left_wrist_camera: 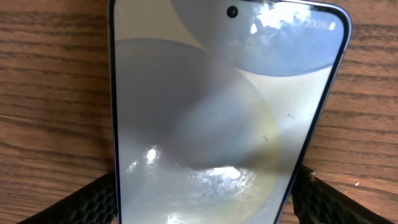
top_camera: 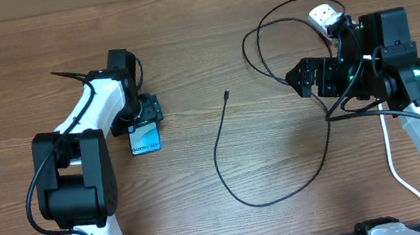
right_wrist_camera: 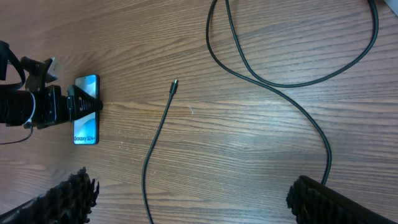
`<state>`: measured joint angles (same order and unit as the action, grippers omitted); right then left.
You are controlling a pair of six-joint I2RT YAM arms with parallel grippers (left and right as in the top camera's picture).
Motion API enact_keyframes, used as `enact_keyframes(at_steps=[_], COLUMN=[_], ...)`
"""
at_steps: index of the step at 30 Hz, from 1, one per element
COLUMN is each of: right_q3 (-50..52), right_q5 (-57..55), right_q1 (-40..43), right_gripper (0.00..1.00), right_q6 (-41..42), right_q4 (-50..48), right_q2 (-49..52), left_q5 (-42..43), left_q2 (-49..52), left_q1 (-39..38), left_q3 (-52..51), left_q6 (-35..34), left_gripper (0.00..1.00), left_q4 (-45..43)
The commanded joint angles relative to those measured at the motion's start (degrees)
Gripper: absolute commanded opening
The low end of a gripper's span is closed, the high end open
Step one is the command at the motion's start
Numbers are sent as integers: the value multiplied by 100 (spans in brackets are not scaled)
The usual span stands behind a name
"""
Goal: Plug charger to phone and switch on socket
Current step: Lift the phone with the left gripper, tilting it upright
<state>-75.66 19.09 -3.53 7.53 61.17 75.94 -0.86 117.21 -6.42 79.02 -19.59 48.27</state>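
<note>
Pinching, as it seems, the slim black-edged smartphone with blue-teal screen by both long edges in the left gripper, flat on the brown wooden table, left of centre. Hanging the right gripper spread wide and empty over the long thin black charger cable, near the white power strip. Judging the cable light and floppy, the tiny connector delicate; probably needing a grip just behind that tip, not on it.
</note>
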Motion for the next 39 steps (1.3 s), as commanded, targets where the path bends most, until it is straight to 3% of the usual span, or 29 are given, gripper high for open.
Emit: enact_keyframes(at_steps=[1, 16, 28, 39], right_q3=[-146, -146, -146, -146], right_q5=[-7, -9, -7, -9], right_q1=[-37, -37, -37, -37], right_gripper=[100, 100, 100, 100], right_q6=[13, 11, 11, 11], right_q4=[-22, -48, -103, -153], right_q2=[7, 7, 7, 7], left_q5=[-142, -129, 146, 260], left_q2=[356, 356, 354, 354], left_q1=[-48, -42, -35, -35], left_q3=[-234, -138, 841, 1062], left_q6=[-122, -125, -229, -232], left_gripper=[80, 71, 68, 70], left_q4=[-9, -72, 638, 887])
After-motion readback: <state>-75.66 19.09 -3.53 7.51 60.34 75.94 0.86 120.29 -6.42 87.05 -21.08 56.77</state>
